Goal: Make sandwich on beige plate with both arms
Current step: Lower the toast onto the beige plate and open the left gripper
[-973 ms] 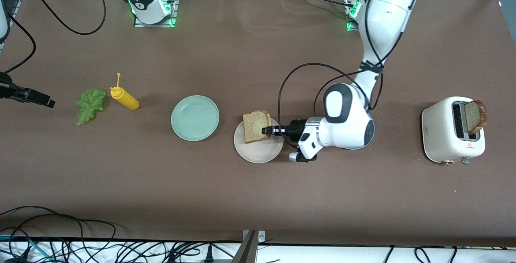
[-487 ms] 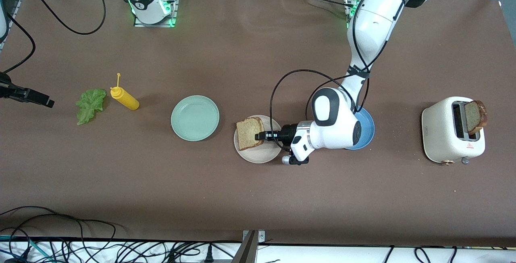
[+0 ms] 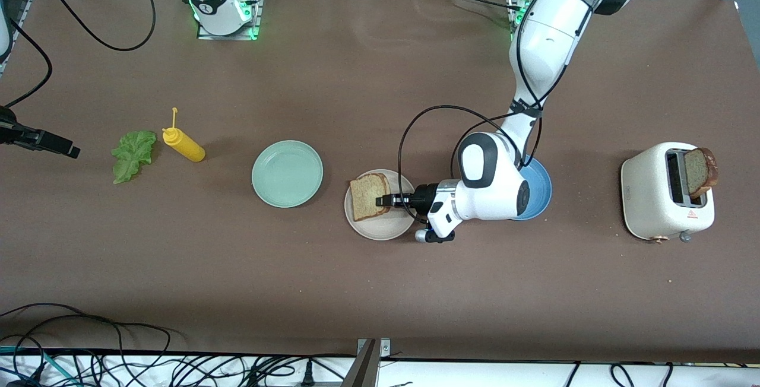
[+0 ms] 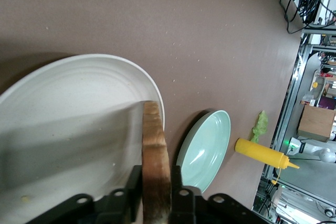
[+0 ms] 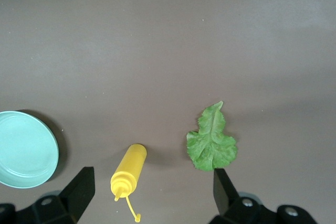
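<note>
One arm reaches sideways, left gripper (image 3: 380, 200) fingers (image 4: 178, 195) flanking bread slice (image 3: 369, 196).

Left gripper (image 4: 156, 195) pinches bread slice (image 4: 154, 150) edge over beige plate (image 4: 68, 108).

No readable words, brands or numbers appear anywhere in these views. The only sign is a small red warning triangle on the front face of the white toaster (image 3: 666, 191), at the right of the front view; any print beside it is too small to read
</note>
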{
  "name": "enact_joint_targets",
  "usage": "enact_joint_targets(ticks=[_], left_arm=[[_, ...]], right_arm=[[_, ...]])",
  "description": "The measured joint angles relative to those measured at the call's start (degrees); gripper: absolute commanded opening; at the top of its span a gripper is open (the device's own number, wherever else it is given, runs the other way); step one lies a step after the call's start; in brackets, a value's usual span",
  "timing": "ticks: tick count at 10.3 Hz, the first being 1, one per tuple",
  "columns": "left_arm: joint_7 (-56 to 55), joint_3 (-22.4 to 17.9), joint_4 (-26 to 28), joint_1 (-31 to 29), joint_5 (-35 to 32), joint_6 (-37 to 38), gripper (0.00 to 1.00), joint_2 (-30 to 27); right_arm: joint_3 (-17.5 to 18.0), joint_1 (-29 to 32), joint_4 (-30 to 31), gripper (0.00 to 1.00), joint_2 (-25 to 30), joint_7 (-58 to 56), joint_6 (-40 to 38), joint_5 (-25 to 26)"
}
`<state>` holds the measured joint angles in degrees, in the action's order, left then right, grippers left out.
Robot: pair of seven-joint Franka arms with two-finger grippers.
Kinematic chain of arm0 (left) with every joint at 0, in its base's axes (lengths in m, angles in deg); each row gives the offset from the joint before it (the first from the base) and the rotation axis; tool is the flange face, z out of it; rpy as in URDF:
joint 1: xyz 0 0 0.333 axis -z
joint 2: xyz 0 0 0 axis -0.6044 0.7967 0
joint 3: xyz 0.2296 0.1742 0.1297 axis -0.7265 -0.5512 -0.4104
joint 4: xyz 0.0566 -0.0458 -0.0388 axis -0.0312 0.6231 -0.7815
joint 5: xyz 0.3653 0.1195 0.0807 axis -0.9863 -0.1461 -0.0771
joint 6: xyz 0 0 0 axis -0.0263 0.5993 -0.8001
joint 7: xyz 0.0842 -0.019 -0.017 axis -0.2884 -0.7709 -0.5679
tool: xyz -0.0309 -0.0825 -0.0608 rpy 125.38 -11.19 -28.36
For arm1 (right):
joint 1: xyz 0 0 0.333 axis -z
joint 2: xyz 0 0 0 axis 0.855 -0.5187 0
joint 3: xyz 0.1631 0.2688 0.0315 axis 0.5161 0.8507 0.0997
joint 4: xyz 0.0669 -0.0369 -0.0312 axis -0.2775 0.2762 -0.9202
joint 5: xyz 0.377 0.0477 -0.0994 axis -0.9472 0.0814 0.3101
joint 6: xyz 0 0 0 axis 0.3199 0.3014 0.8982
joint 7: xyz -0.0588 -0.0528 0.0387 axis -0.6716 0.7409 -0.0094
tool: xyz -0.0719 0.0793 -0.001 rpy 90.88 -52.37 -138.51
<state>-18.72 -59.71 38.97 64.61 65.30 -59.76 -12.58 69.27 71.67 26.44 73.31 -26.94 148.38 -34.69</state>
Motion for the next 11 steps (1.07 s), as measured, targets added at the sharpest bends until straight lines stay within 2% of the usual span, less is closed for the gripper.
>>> enact_joint_targets(ticks=[5, 8, 11], left_arm=[[1.0, -0.9, 0.0, 0.0, -1.3, 0.0, 1.0, 0.5], [0.8, -1.6, 0.1, -1.0, -7.2, 0.3, 1.0, 0.4], [0.8, -1.8, -0.1, -3.3, -11.6, 4.2, 1.0, -0.3]], right_arm=[[0.0, 0.0, 0.0, 1.0, 0.0, 0.0, 0.0, 0.0], [0.0, 0.3, 0.0, 1.0, 0.0, 0.0, 0.0, 0.0], [-0.1, 2.2, 0.0, 1.0, -0.2, -2.4, 0.0, 0.0]])
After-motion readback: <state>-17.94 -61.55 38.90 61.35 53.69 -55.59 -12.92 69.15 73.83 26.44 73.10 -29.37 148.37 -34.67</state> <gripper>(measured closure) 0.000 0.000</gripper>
